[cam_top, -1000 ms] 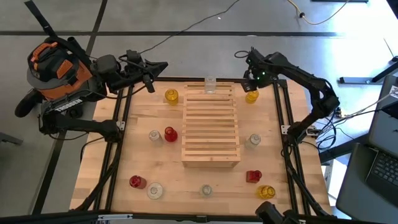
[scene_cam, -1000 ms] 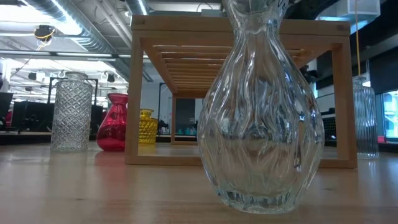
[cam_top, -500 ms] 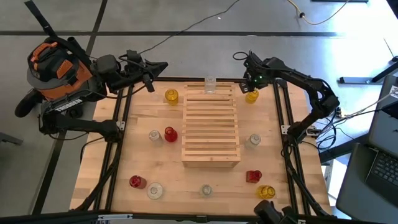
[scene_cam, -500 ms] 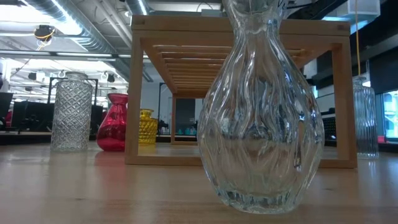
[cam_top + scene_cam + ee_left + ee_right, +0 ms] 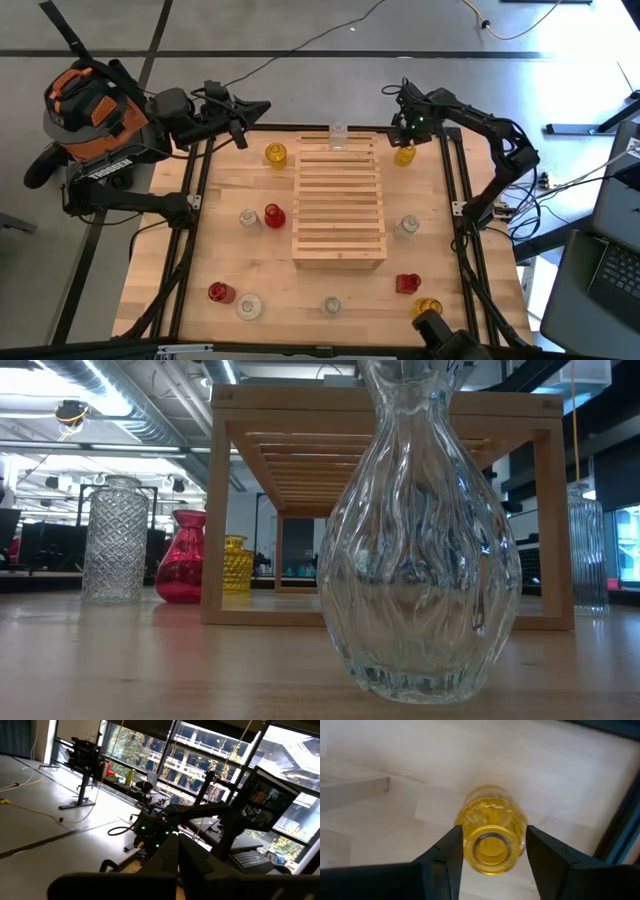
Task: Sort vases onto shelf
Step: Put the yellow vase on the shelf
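Observation:
My right gripper hangs open over a yellow vase that stands on the table just right of the shelf's far end. In the right wrist view its two fingers stand on either side of the vase's body, with the mouth facing up between them. The slatted wooden shelf sits mid-table, and a clear vase stands at its far edge. My left gripper waits shut at the table's far left corner, away from every vase.
Other vases stand around the shelf: yellow, clear and red on the left; clear and red on the right; several more along the near edge. A clear vase fills the low view before the shelf.
My right arm has shifted a little above the yellow vase at the far right, and its gripper stays over that vase. No vase has moved.

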### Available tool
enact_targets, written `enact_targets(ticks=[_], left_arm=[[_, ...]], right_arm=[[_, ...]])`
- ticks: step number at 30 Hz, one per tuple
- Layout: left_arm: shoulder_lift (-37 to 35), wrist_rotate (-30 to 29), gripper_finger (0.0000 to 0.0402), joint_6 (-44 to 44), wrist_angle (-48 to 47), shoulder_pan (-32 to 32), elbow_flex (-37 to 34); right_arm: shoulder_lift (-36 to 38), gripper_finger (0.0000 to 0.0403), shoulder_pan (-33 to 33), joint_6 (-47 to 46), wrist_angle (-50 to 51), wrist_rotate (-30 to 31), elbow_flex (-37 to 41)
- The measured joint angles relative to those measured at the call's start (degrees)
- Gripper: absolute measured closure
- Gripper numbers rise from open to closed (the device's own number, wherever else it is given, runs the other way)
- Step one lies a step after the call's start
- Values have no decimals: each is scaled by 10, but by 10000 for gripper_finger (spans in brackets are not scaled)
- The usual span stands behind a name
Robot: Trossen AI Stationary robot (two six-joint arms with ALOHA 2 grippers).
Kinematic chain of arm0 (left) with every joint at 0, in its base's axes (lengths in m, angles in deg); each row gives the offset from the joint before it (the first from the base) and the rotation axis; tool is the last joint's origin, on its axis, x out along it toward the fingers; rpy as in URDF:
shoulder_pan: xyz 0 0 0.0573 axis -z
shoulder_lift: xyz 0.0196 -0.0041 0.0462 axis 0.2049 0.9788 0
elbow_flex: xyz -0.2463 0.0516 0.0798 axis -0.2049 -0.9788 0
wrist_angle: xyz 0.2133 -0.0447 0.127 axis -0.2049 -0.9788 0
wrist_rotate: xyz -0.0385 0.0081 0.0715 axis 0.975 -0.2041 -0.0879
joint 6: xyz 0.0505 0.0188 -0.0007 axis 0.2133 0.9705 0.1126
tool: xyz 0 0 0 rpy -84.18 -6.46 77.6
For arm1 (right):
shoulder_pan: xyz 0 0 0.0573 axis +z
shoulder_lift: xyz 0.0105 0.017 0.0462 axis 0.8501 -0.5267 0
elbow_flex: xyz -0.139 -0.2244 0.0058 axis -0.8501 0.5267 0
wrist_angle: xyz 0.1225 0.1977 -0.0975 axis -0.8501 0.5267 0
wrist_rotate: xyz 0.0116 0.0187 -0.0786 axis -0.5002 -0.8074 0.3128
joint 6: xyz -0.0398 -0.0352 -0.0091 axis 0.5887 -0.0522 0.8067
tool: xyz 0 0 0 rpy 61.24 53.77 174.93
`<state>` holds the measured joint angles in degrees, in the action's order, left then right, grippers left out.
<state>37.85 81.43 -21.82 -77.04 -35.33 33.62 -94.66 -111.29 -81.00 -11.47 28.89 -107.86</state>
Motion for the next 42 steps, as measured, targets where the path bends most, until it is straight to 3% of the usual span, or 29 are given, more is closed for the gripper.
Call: enact_targets(ticks=[5, 10, 17, 24, 27, 32, 36, 42], left_arm=[[0, 2, 401, 0, 0, 0, 0], [0, 1, 401, 0, 0, 0, 0], [0, 1, 401, 2, 0, 0, 0], [0, -1, 401, 16, 0, 0, 0], [0, -3, 401, 21, 0, 0, 0], [1, -25, 401, 22, 0, 0, 0], [1, -43, 401, 22, 0, 0, 0], [1, -55, 401, 22, 0, -8, 0]], right_arm=[[-7, 246, 2, 12, 9, -9, 0], [-6, 316, 1, 17, 24, -14, 0], [8, 318, 2, 31, 66, -32, 2], [76, 318, 9, 43, 153, -27, -46], [109, 318, 32, 43, 182, -28, -89], [133, 318, 120, 68, 240, -88, -202], [125, 318, 222, 53, 272, -56, -325], [61, 318, 320, 17, 274, 0, -492]])
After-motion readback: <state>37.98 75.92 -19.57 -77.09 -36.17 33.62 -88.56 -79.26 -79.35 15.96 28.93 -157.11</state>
